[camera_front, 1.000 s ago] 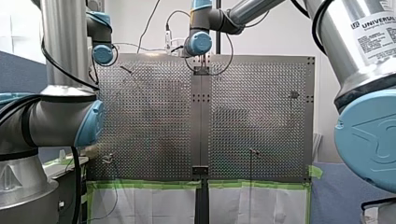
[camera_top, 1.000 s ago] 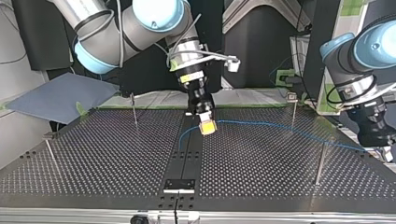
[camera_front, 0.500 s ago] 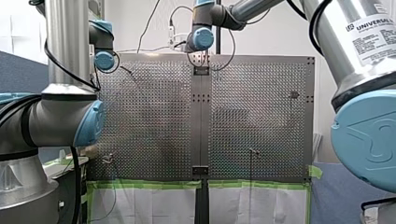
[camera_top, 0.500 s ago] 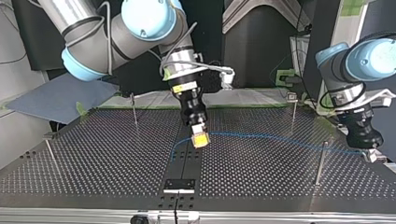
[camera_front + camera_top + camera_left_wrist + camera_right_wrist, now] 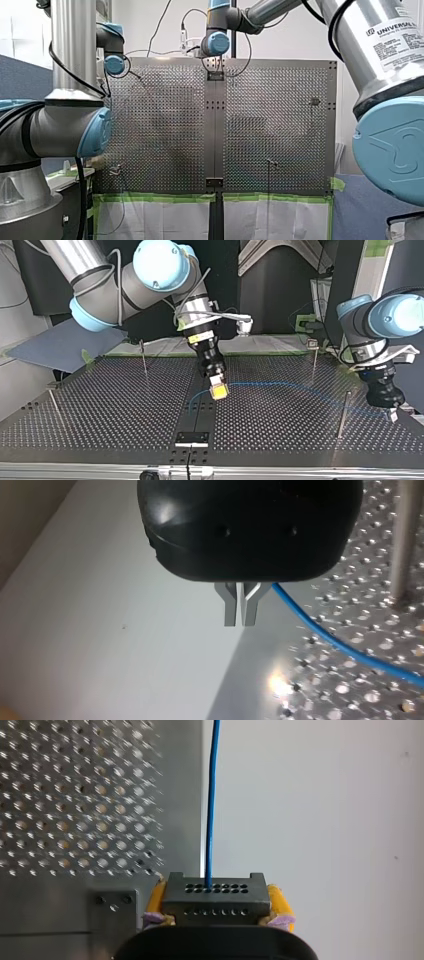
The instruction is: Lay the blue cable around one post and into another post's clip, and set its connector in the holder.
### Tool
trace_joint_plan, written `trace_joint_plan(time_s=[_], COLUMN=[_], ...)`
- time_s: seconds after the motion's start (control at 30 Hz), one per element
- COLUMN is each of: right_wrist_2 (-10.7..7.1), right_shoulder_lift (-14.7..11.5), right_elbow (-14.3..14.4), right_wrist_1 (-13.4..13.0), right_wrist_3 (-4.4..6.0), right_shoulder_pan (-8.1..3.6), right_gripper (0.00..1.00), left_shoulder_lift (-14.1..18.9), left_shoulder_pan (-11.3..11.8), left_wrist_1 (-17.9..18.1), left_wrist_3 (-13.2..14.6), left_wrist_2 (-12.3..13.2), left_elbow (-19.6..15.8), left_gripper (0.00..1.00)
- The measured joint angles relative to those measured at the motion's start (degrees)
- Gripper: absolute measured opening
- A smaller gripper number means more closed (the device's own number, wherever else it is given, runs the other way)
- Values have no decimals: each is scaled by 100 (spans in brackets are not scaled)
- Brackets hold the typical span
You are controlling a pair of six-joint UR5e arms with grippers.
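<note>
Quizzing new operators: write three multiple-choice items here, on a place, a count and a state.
1. Where is the connector? A in a holder; B between my right gripper's pads; C on the floor.
2. How many thin posts stand on the table? A one; B four; C nine.
3. The blue cable is: A coiled; B cut; C strung from connector to my left gripper.
B: yellow pads clamp it. B: four show across the table. C: it spans between them.
</note>
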Motion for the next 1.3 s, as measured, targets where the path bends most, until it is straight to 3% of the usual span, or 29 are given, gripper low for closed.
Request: trace_joint_plan(time_s=[0.3,0.5,0.97,1.3], right_wrist_2=[-90,-117,-175,-213], right_shoulder_lift=[331,482,758,818], right_elbow=[-256,-414,-448,-495], right_wrist_1=[173,337,305,306], right_wrist_3=[-8,-33,0,5], right_shoulder_pan=[20,-6,-36,-85], right_gripper=[0,0,0,0], left_shoulder_lift=[-105,-343,-643,-752], left_shoulder_pan=[21,-15,-22,-35], left_wrist_1=[7,10,102,180], left_wrist_3=[-11,62,100,161], left_wrist_2=[-4,-3,-2,12], left_elbow=[10,10,11,12], left_gripper=[9,9,9,9])
